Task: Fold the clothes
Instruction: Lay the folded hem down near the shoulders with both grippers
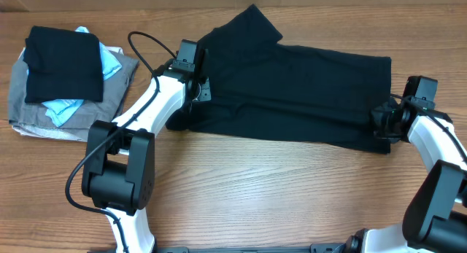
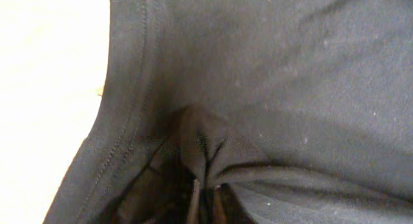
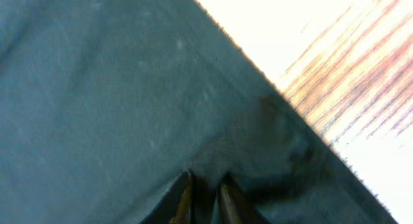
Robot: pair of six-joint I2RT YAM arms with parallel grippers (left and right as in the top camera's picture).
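One black T-shirt (image 1: 292, 92) lies on the wooden table (image 1: 277, 187), folded into a long band that stretches from one pincer across to the other. One sleeve (image 1: 252, 23) sticks out of the band's far edge, nearer the left pincer than the right.

The left pincer (image 2: 205, 201) sits at the band's left end. Its fingers stand close together with a tented pucker of black cloth pinched between them. A double-stitched hem (image 2: 122, 121) runs just to the left of the pinch, with bare table beyond it.

The right pincer (image 3: 205, 198) sits at the band's right end. Its two fingers (image 3: 184, 198) are a narrow slit apart and nip a bunched bit of cloth, and the shirt's edge runs slantwise just to the right of them.

There are two arms, both white with black joints. The left arm (image 1: 146, 107) reaches up and rightward from its base near the table's front edge, with its wrist tipped down onto the cloth. The right arm (image 1: 438, 143) bends in from the right side, its wrist turned toward the shirt.

On the far side of the left pincer from the shirt, well apart from it, is one pile of at least four garments. A folded black garment (image 1: 62, 63) lies on top, a light-blue garment (image 1: 109, 63) under it, a grey garment (image 1: 73, 118) under that, and a white one at the bottom.
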